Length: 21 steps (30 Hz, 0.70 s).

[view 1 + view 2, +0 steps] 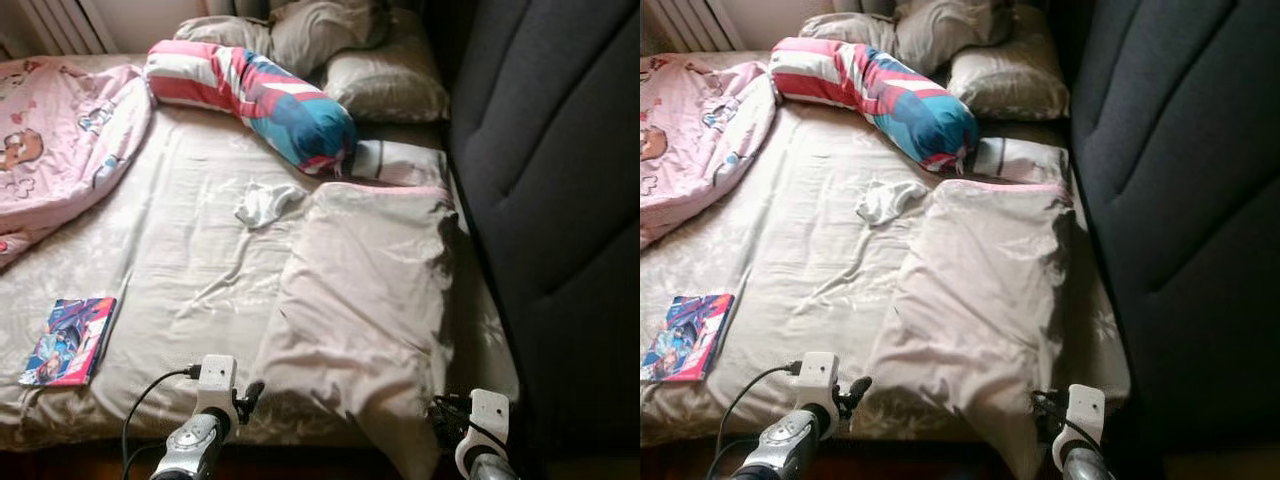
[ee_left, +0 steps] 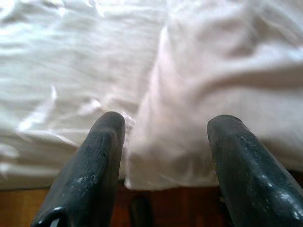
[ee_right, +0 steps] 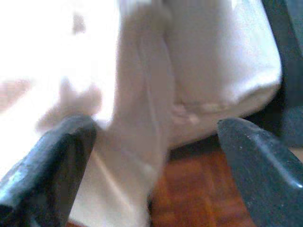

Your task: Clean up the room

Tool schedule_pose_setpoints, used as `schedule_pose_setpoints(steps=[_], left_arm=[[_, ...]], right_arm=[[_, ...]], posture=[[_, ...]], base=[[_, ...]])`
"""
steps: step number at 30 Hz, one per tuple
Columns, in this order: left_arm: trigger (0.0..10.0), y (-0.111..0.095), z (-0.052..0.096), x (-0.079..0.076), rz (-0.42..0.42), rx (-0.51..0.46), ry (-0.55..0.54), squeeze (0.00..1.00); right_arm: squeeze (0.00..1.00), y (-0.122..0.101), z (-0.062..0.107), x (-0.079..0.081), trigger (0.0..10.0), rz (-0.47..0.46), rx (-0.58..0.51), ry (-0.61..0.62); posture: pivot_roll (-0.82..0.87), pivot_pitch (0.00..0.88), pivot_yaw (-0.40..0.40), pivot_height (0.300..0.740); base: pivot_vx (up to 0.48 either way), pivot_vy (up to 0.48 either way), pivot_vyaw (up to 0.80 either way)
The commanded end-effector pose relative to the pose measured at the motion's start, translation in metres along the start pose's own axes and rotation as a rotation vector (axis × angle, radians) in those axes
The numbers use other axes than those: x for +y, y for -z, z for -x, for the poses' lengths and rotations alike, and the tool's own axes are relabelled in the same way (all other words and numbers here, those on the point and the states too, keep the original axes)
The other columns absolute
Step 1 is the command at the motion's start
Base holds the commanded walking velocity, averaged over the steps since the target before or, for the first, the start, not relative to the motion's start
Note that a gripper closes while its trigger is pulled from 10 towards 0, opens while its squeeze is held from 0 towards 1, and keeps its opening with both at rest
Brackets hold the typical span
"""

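Both claws hanging released at bed foot; pale beige blanket lying lengthwise dead ahead, its near corner between my left gripper (image 2: 163, 156) and right gripper (image 3: 151, 165).

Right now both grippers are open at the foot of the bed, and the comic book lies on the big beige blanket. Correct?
Not quite. The comic book lies on the bed sheet, well left of the big beige blanket, as the left eye view shows. Left gripper and right gripper are open.

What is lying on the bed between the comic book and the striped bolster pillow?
In the left eye view, between the colourful comic book and the red-white-blue striped bolster pillow: bare wrinkled beige sheet, plus a small crumpled white cloth.
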<state>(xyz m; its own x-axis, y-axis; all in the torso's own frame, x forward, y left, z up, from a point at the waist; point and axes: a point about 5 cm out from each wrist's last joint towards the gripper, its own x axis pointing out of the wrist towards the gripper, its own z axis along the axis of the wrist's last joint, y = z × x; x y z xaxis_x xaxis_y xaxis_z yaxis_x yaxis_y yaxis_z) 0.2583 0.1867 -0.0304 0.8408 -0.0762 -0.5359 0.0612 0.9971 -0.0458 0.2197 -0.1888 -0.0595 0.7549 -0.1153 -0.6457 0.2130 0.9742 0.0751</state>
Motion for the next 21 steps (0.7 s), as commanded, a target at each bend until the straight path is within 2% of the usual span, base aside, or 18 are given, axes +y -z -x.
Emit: schedule_pose_setpoints(steps=[1, 7, 16, 19, 20, 21], left_arm=[[10.0, 0.001, -0.001, -0.006, 0.014, 0.0, 0.011, 0.0], [10.0, -0.001, -0.001, -0.005, 0.011, -0.007, 0.012, 0.0], [10.0, -0.016, -0.005, -0.006, 0.004, -0.065, 0.007, 0.0], [10.0, -0.039, -0.011, -0.007, 0.021, -0.153, 0.012, 0.0], [10.0, -0.053, -0.013, -0.009, 0.018, -0.201, 0.013, 0.0], [10.0, -0.053, -0.013, -0.009, 0.018, -0.201, 0.013, 0.0]], right_arm=[[0.0, 0.009, 0.004, -0.01, 10.0, -0.006, 0.027, 0.029], [0.0, 0.01, 0.003, -0.01, 10.0, -0.02, 0.043, 0.029], [0.0, 0.007, 0.003, -0.011, 10.0, -0.015, 0.022, 0.029], [0.0, -0.007, -0.001, -0.01, 10.0, -0.029, -0.039, 0.017], [0.0, -0.018, -0.003, -0.008, 10.0, -0.038, -0.082, 0.007], [0.0, -0.018, -0.003, -0.008, 10.0, -0.038, -0.082, 0.007]], posture=[[-0.09, 0.174, 0.003, 0.74], [-0.08, 0.176, 0.003, 0.74], [-0.09, 0.184, 0.004, 0.74], [-0.09, 0.191, 0.005, 0.74], [-0.09, 0.193, 0.006, 0.74], [-0.09, 0.193, 0.006, 0.74]], base=[[0.352, 0.0, 0.0], [0.323, 0.0, 0.0], [0.0, 0.0, -0.1], [0.0, 0.0, 0.0], [0.0, 0.0, 0.0], [0.0, 0.0, 0.0]])
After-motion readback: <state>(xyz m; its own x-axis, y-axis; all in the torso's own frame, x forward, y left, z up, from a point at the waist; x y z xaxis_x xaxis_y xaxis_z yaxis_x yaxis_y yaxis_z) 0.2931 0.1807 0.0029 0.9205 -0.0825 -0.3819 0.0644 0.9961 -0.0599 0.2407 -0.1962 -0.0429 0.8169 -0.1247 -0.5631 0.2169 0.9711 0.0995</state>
